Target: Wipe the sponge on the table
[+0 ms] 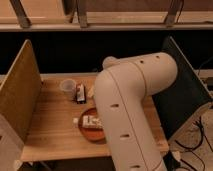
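Now, sponge (91, 91): you see it as a small pale-yellow block toward the far side of the counter, right at the left edge of the white arm. You cannot tell whether the two touch.
Counter (50, 132): light-brown wooden planks with the grain running left to right. The sponge rests on it.
Dark object (80, 93): small and upright, just left of the sponge. It is too blurred for you to make out more.
Clear cup (67, 86): upright, just left of the dark object.
Dish (86, 133): round and reddish-brown, nearer the front edge, with a bottle lying in it. Its right side goes under the arm.
White cap (76, 120): on the bottle, sticking out past the dish's left rim.
Arm (132, 100): a thick white elbow that fills the middle of your view and covers the counter's right half.
Side panels: a tan one (17, 97) stands on the left and a dark one (182, 85) on the right.
End effector: it is out of your sight, somewhere behind the arm, so you cannot tell how far open it is or whether it holds anything.
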Available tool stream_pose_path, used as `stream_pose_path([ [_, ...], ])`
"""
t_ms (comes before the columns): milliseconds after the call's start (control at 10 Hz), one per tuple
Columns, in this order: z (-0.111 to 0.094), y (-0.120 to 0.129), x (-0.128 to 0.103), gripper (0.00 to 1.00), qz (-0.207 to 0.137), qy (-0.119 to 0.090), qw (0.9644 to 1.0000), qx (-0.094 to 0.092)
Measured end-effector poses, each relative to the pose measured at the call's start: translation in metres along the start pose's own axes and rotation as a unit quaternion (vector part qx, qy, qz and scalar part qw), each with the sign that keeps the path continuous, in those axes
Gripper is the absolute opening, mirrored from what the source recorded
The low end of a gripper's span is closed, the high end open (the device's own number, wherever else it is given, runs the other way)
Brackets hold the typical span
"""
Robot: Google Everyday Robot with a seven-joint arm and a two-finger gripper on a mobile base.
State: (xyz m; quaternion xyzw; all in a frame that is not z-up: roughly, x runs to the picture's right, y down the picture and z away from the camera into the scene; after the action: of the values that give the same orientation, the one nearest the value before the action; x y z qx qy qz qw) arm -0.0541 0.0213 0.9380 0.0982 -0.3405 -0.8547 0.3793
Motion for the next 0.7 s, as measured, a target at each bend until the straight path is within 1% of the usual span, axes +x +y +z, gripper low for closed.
stream_pose_path([
  [200, 0.014, 0.006, -0.004, 0.8, 0.008, -0.02, 0.9998, 0.004],
  [300, 0.025, 0.006, -0.005, 0.8, 0.014, -0.033, 0.9993, 0.011],
  [600, 0.043, 0.001, -0.003, 0.79, 0.019, -0.05, 0.9981, 0.032],
  [700, 0.048, 0.001, -0.002, 0.73, 0.02, -0.052, 0.9978, 0.037],
])
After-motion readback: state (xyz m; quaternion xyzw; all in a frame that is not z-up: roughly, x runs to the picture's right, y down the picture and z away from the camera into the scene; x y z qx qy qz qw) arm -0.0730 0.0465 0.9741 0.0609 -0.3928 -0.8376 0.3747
